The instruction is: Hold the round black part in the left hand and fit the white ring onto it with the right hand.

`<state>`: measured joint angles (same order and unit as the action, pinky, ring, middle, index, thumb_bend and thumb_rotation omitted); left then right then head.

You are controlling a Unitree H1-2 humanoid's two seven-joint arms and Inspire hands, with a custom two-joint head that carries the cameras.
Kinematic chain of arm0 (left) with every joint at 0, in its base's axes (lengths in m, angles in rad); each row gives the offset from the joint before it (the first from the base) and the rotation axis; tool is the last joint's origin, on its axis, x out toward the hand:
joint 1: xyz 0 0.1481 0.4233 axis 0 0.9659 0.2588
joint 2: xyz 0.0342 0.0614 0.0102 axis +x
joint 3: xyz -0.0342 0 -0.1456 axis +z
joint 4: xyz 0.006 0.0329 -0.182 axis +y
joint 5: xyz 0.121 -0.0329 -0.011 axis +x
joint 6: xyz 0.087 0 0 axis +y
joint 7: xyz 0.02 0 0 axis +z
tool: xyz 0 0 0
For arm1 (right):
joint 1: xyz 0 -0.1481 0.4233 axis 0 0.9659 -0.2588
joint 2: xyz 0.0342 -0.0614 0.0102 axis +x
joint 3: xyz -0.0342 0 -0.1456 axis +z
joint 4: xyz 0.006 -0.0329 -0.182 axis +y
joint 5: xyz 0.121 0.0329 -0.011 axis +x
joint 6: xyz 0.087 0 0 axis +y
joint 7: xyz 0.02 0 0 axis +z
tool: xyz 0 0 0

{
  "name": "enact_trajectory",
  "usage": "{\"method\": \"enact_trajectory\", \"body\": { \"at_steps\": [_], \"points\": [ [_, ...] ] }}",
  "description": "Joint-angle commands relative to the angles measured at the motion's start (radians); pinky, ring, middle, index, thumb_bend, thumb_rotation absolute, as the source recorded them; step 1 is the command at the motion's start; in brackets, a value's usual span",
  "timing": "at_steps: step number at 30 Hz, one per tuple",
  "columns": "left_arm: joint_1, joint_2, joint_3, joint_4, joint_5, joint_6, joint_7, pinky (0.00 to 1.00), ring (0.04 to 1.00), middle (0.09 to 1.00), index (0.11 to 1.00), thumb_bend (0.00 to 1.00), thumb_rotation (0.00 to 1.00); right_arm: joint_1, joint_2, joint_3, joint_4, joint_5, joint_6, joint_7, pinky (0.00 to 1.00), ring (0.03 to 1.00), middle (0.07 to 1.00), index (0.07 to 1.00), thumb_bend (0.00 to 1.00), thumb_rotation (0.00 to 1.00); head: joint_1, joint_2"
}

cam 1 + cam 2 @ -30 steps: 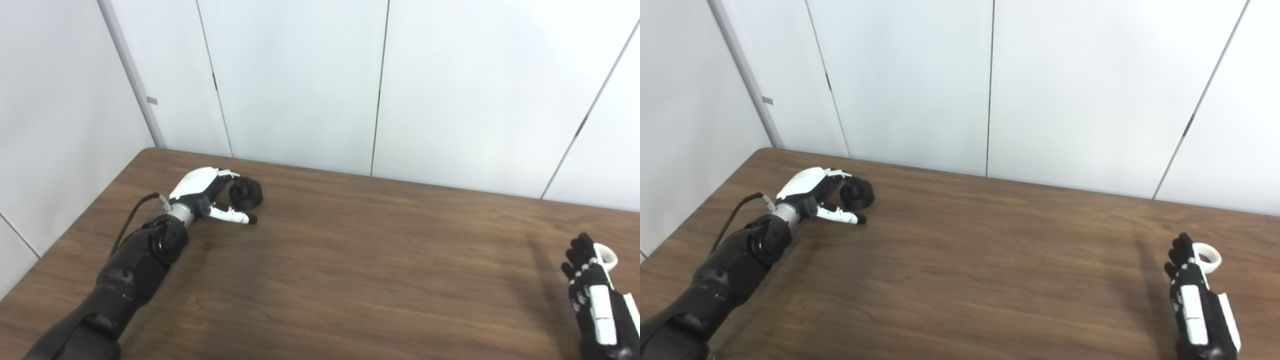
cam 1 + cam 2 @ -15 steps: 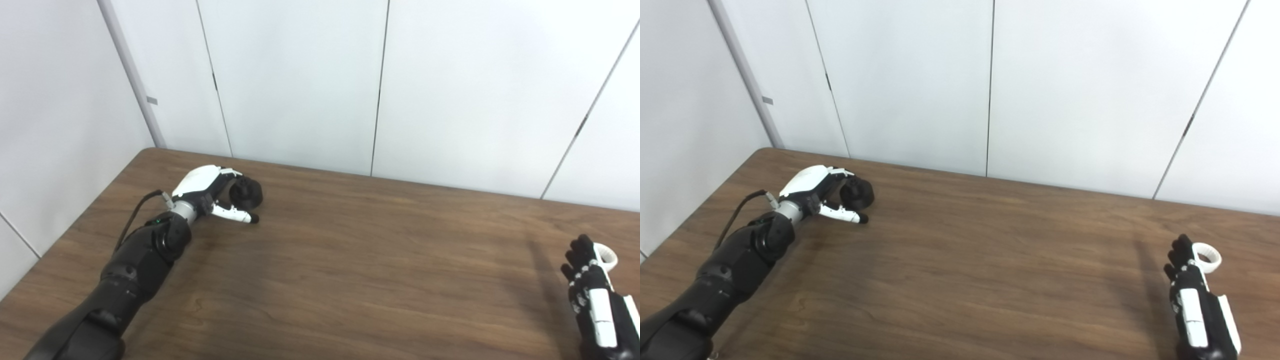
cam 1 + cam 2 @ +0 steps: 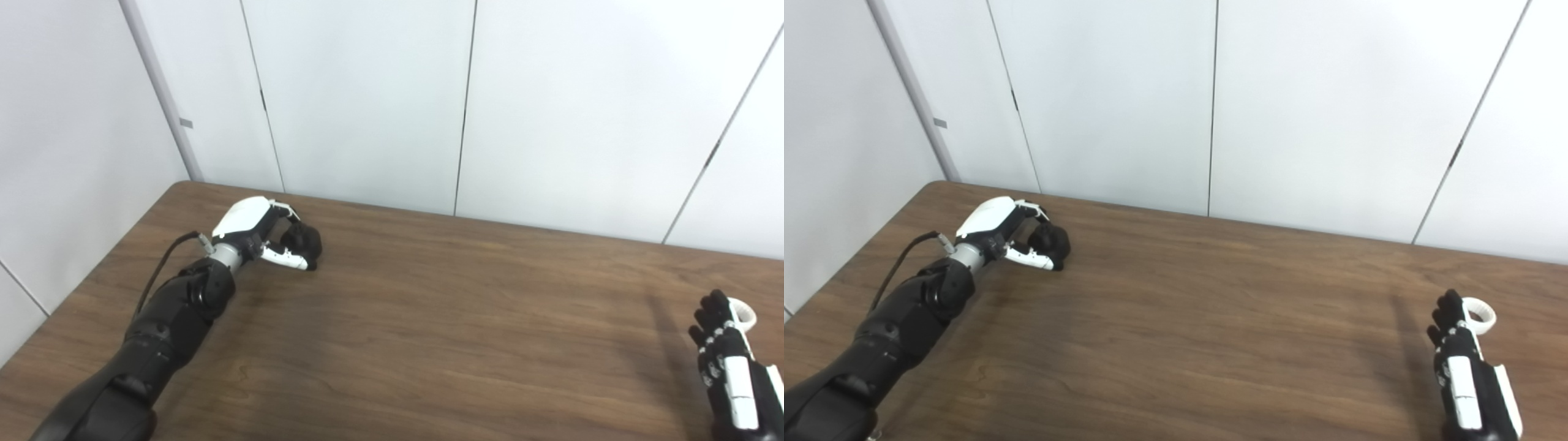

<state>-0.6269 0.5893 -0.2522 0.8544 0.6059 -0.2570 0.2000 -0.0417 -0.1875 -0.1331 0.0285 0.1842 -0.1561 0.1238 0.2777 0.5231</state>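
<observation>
The round black part (image 3: 304, 240) rests on the wooden table (image 3: 429, 318) at the far left. My left hand (image 3: 254, 233) is wrapped around it, fingers (image 3: 286, 211) curled over its top and thumb (image 3: 285, 260) pressed against its front. The small white ring (image 3: 1481, 318) lies flat on the table near the right edge. My right hand (image 3: 1461, 358) reaches in from the bottom right with its fingers stretched out and holding nothing. Its fingertips are just left of the ring, and whether they touch it cannot be told.
White wall panels (image 3: 465, 104) stand right behind the table's far edge. The table's left edge (image 3: 92, 269) runs close to my left forearm. Part of my right hand is cut off by the picture's lower right corner.
My left hand's fingers have curled down over the black part and the thumb has closed against it. My right hand has slipped slightly back toward the bottom edge; the ring stays put.
</observation>
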Motion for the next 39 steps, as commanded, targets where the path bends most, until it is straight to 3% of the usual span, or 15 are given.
{"method": "enact_trajectory", "body": {
  "at_steps": [1,22,30,35,39],
  "points": [
    [-0.056,0.027,0.0,-0.002,0.015,-0.033,0.047,1.0,0.925,0.766,0.484,0.53,0.06,0.035,0.008,-0.01,-0.004,0.018,-0.013,0.001,1.0,1.0,1.0,1.0,0.62,0.89,0.003,0.006],
    [-0.049,0.033,-0.011,-0.025,0.017,-0.076,0.029,1.0,0.954,0.752,0.483,0.52,0.05,0.027,0.008,-0.014,-0.07,0.023,0.016,-0.005,1.0,1.0,1.0,1.0,0.61,0.9,-0.006,0.024],
    [0.005,-0.007,0.002,-0.144,-0.004,-0.087,0.001,1.0,0.958,0.755,0.483,0.52,0.05,0.024,0.023,-0.012,-0.104,0.01,0.039,-0.02,1.0,1.0,0.997,1.0,0.65,0.87,-0.031,0.036],
    [0.036,-0.047,-0.011,-0.206,0.002,-0.137,0.004,1.0,0.947,0.744,0.482,0.52,0.06,0.016,0.03,-0.012,-0.14,0.009,0.053,-0.017,1.0,1.0,0.998,1.0,0.64,0.87,-0.046,0.04],
    [0.063,-0.082,-0.015,-0.272,0.0,-0.13,-0.029,1.0,0.952,0.744,0.482,0.52,0.06,0.006,0.036,-0.007,-0.173,0.002,0.055,-0.017,1.0,1.0,1.0,1.0,0.64,0.87,-0.065,0.046]
  ]
}}
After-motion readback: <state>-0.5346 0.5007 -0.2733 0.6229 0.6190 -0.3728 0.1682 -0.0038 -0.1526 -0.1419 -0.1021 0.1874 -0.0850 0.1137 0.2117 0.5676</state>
